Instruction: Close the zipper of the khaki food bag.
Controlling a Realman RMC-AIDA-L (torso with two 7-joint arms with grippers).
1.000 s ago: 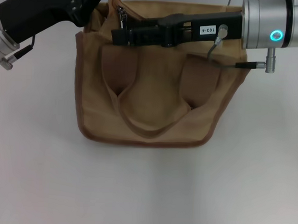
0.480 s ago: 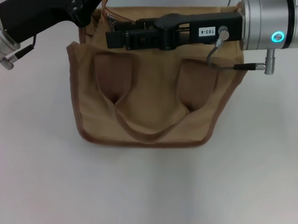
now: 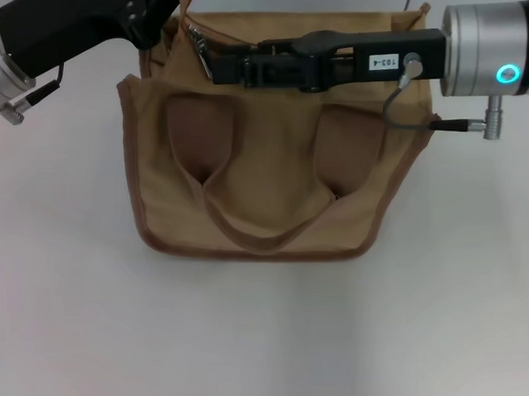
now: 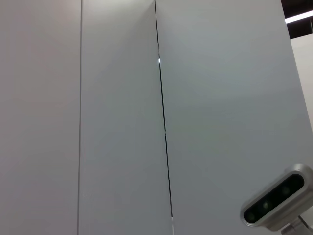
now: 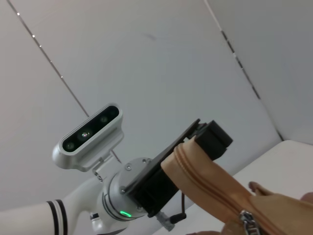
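Observation:
The khaki food bag [image 3: 265, 180] stands at the table's far middle, handles hanging down its front. My left gripper [image 3: 168, 11] is shut on the bag's top left corner and holds it up; the right wrist view shows this same left gripper [image 5: 203, 139] clamping the bag's end. My right gripper [image 3: 211, 67] reaches in from the right, lying across the bag's top. The silver pull tab [image 3: 200, 46] dangles just beyond its tip at the left end. In the right wrist view the zipper [image 5: 205, 183] runs joined from the pull tab [image 5: 247, 220] toward the held end.
White tabletop [image 3: 257, 340] surrounds the bag in front and on both sides. The left wrist view holds only grey wall panels [image 4: 122, 122] and a camera housing [image 4: 276, 200].
The right gripper first slid left along the bag's top, dragging the bag's top left, then drew back right. The pull tab stayed near the left end. The left arm held still.

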